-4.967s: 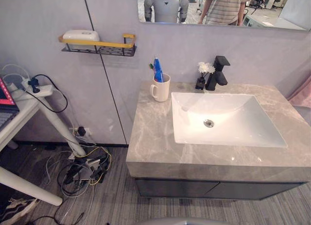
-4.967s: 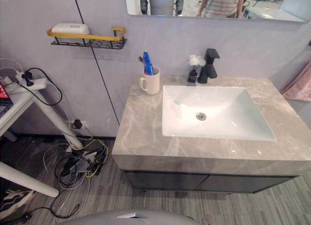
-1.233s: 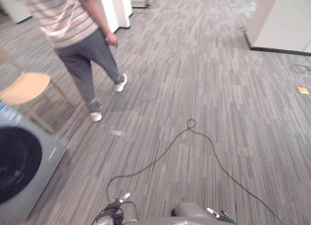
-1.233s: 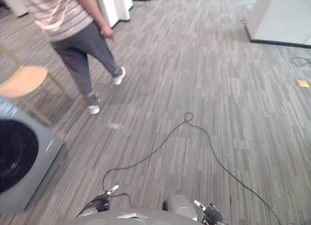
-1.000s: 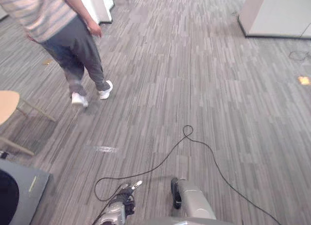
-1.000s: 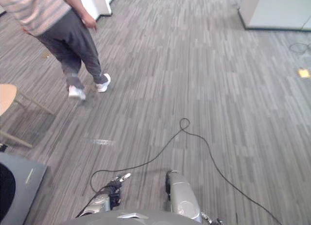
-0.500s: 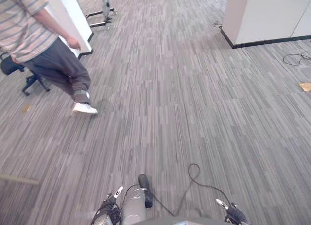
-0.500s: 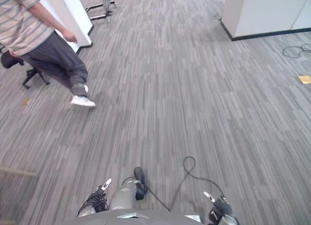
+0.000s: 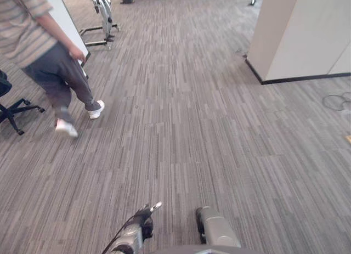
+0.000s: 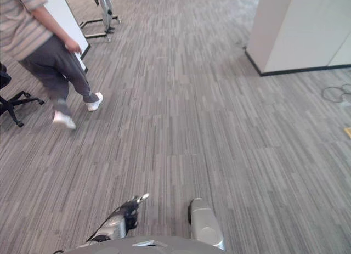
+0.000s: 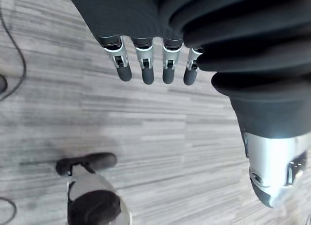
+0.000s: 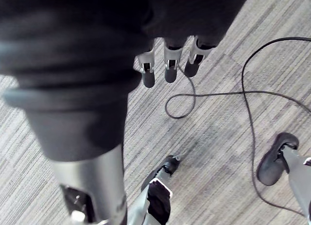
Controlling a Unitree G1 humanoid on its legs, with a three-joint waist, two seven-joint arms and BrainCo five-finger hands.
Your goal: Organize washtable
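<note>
Left hand: at 7 o'clock in the head views, low over the carpet, touching nothing.
Left hand state: fully open; fingers straight, side by side, pointing down at the floor; thumb set apart; nothing held.
Right hand: seen along its own wrist, hanging over the carpet, clear of it.
Right hand state: fully open; fingers straight and close together, pointing at the floor; nothing held.
Washtable: location cannot be told.
Floor: grey striped carpet, from 6 o'clock out to 12 o'clock.
Person: 10 o'clock, well apart from both hands; mid-stride; striped shirt, dark trousers, white shoes.
White panel: 11 o'clock, just behind the person, upright.
Metal stand: 11 o'clock, just beside the white panel, feet on the carpet.
Office chair: 9 o'clock, black, wheeled base, cut off by the edge, near the person's trailing foot.
White block: 1 to 2 o'clock, upright, dark skirting along the carpet.
Cable coil: 3 o'clock, flat on the carpet, near the white block.
</note>
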